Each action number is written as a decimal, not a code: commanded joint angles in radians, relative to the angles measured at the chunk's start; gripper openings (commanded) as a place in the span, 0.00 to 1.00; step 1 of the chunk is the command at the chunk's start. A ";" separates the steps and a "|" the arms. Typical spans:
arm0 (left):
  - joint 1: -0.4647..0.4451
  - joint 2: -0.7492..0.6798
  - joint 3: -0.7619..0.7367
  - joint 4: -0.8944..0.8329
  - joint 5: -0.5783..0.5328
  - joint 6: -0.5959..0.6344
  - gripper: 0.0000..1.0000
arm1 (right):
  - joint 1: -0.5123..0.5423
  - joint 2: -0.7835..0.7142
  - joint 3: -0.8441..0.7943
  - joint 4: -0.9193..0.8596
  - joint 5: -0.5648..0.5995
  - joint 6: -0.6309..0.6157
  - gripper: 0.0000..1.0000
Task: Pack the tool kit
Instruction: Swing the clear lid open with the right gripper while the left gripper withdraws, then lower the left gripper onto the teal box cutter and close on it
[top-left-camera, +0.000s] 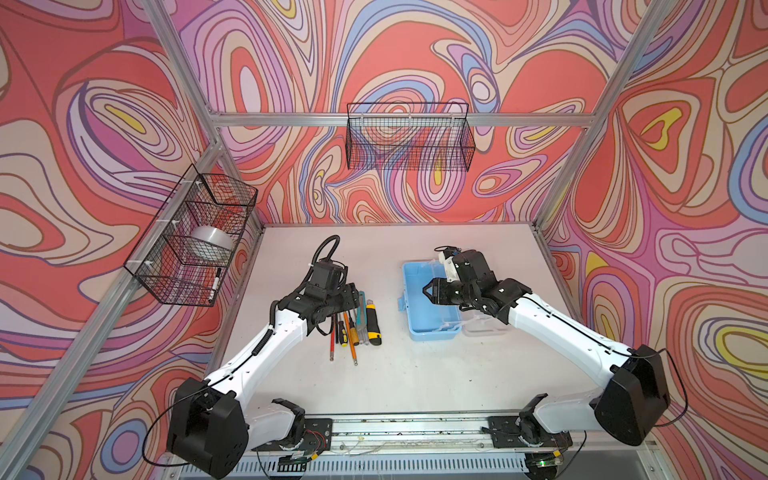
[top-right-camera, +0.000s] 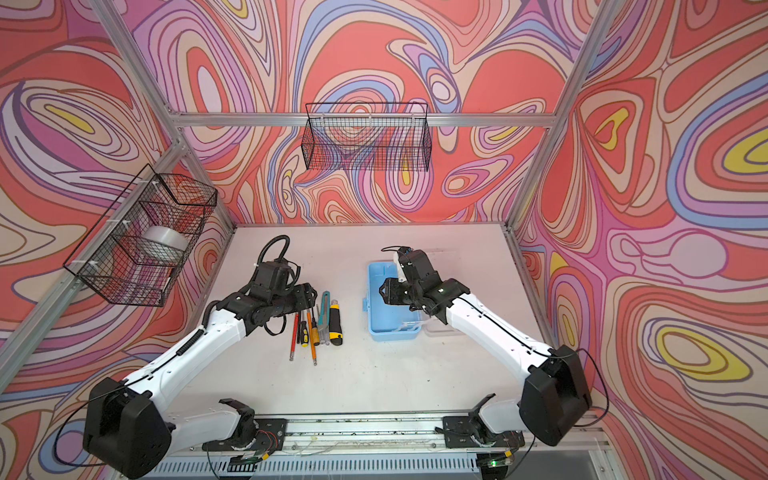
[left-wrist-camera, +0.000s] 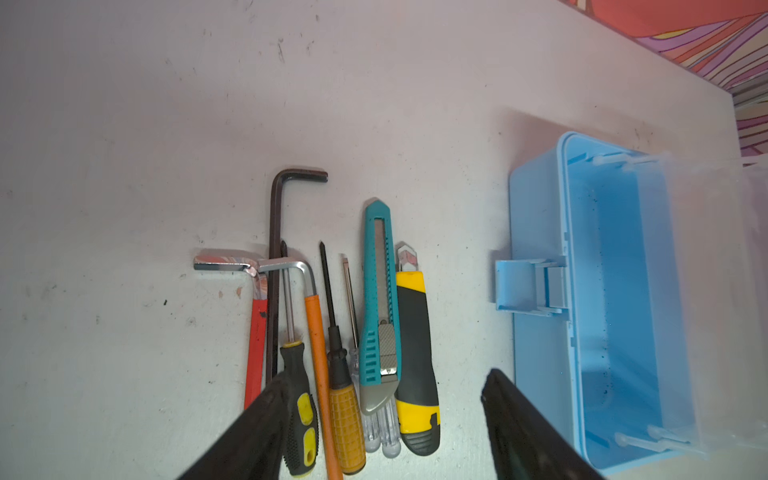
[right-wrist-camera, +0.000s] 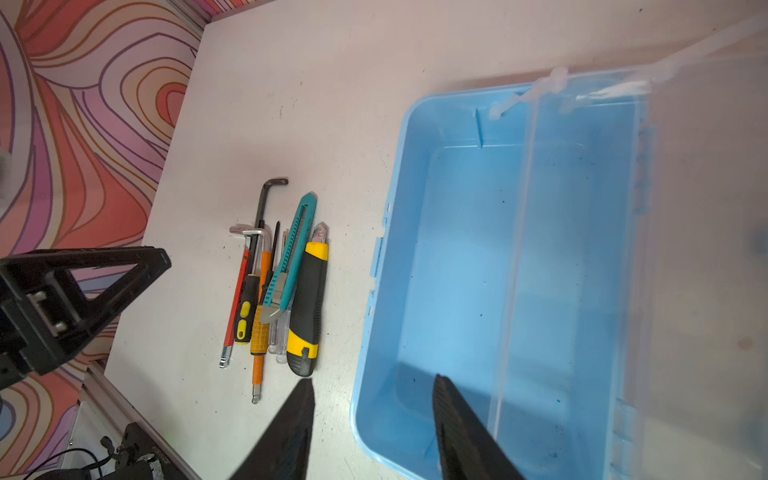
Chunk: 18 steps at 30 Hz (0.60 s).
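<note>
The tool kit's light-blue box (top-left-camera: 419, 320) (top-right-camera: 376, 266) stands open and empty right of the table's middle, its clear lid (top-left-camera: 484, 328) (right-wrist-camera: 706, 249) folded away to the right. Left of it the tools (top-left-camera: 357, 322) (top-right-camera: 320, 320) lie side by side: hex keys (left-wrist-camera: 274, 249), screwdrivers (left-wrist-camera: 347, 419), a teal utility knife (left-wrist-camera: 379, 291) and a yellow-black one (left-wrist-camera: 415, 353). My left gripper (top-left-camera: 353, 296) (left-wrist-camera: 384, 376) hangs open well above the tools, gripping nothing. My right gripper (top-left-camera: 428, 291) (right-wrist-camera: 374, 378) is open high above the box.
A black wire basket (top-left-camera: 191, 241) on the left wall holds a tape roll (top-left-camera: 210, 241) and a marker (top-left-camera: 215, 284). Another black wire basket (top-left-camera: 409, 137) hangs on the back rail. The box's latch (left-wrist-camera: 515, 286) juts toward the tools.
</note>
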<state>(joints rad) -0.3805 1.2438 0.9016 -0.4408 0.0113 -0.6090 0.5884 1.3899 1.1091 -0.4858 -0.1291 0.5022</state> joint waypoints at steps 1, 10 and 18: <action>-0.002 0.029 -0.022 0.060 0.008 -0.037 0.68 | 0.025 0.022 0.017 0.003 0.041 0.004 0.48; -0.076 0.196 0.044 0.080 -0.050 -0.002 0.68 | 0.033 0.049 -0.021 0.026 0.067 0.028 0.47; -0.120 0.322 0.099 0.050 -0.107 0.002 0.70 | 0.034 0.066 -0.040 0.049 0.065 0.033 0.47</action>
<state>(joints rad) -0.4923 1.5425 0.9691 -0.3676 -0.0452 -0.6144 0.6167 1.4433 1.0855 -0.4580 -0.0780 0.5274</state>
